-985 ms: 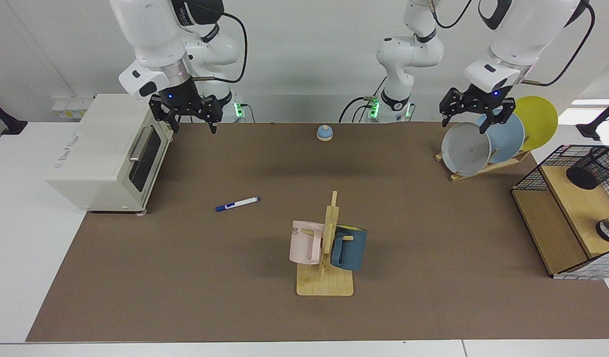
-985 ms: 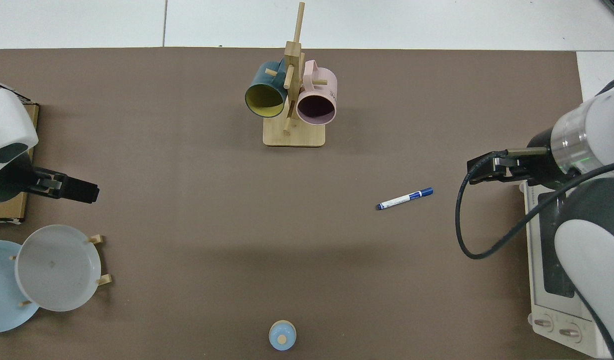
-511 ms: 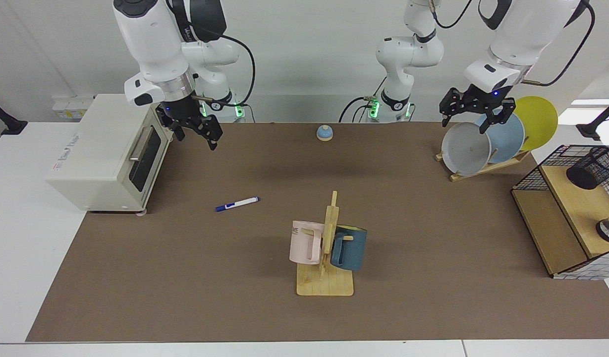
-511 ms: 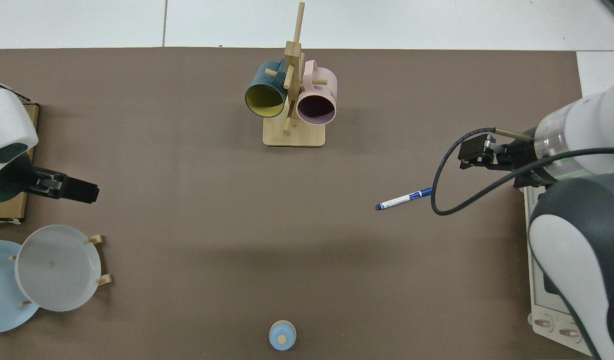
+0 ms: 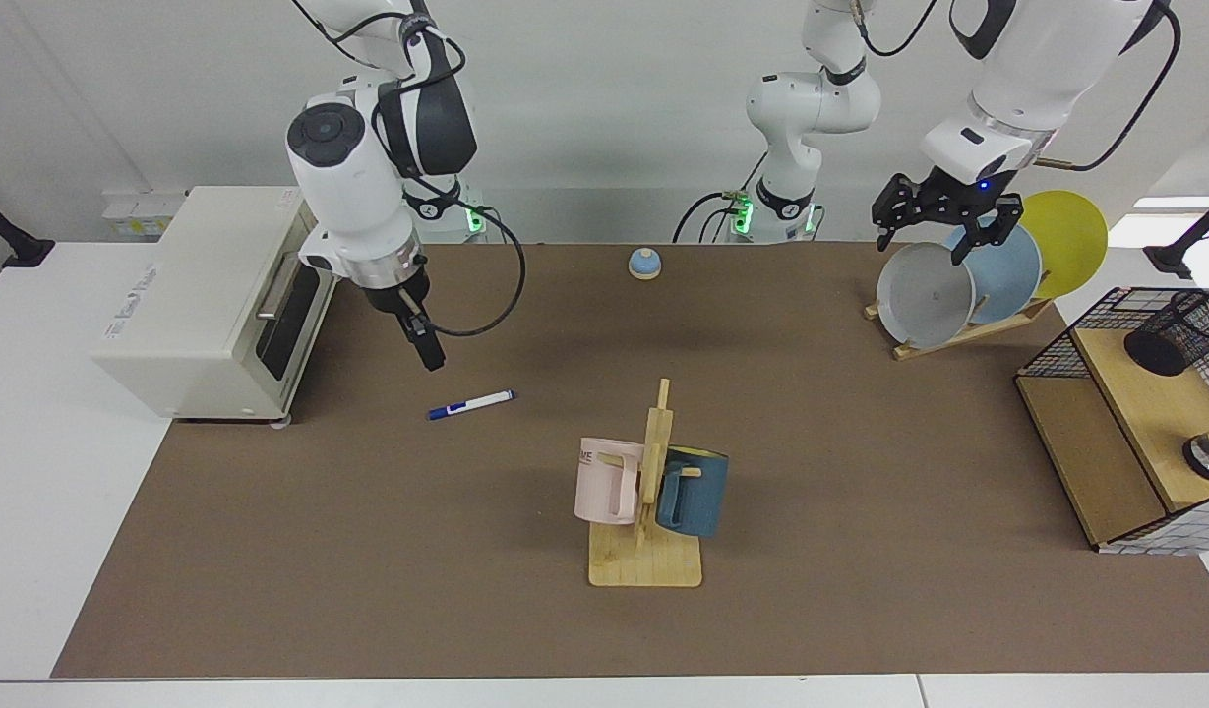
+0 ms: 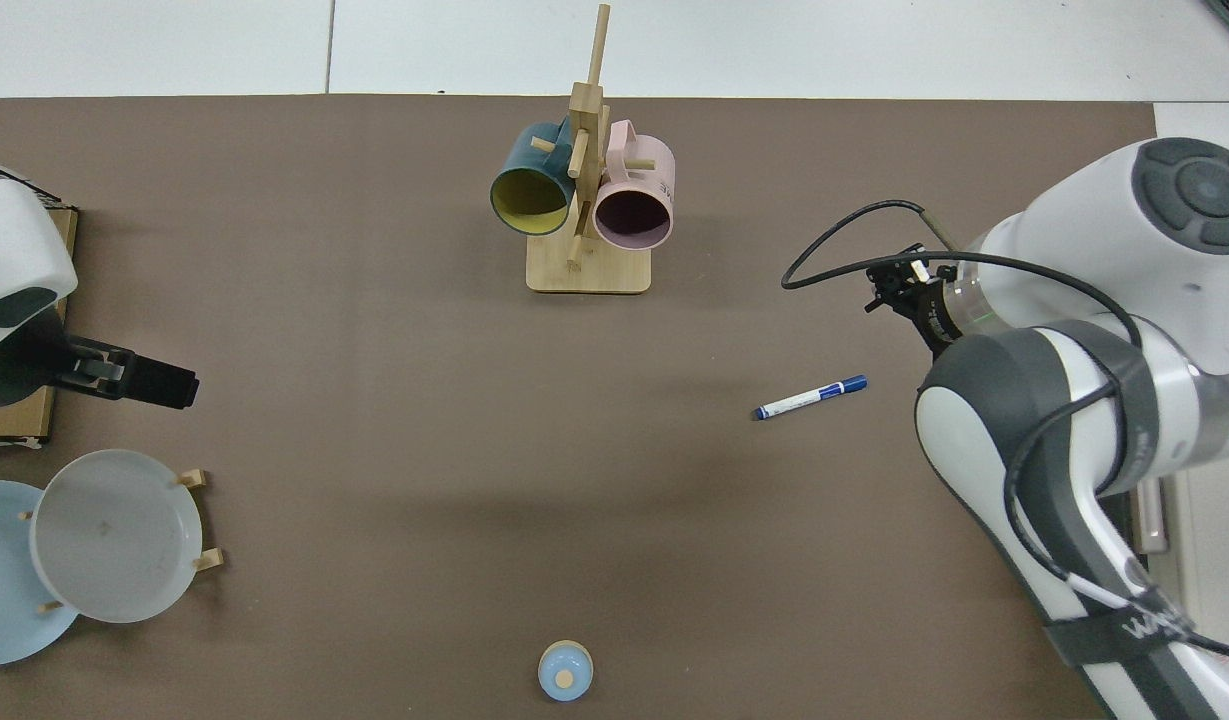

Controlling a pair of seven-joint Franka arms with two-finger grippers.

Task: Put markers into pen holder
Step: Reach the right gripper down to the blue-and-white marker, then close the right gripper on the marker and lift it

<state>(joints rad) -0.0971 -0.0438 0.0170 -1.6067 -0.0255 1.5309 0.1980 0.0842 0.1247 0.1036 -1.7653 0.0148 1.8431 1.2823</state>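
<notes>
On the brown worktop (image 5: 368, 551) the slim white marker with blue cap (image 5: 471, 403) lies flat and free, just below the right tool (image 5: 429, 352), which points down at it, seemingly to line up a grasp; I cannot tell its finger state; the left tool (image 5: 946, 228), spread, waits over the plate rack (image 5: 968, 329), well apart from the black wire-mesh pen holder (image 5: 1179, 334) on the wooden shelf (image 5: 1145, 423).

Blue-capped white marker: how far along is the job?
Nothing is done yet: the slim white marker with the blue cap lies on the brown mat. In hand: the right tool hangs near it, empty. The left tool waits above the plates. Grasping and dropping it into the black mesh pen holder remain.
</notes>
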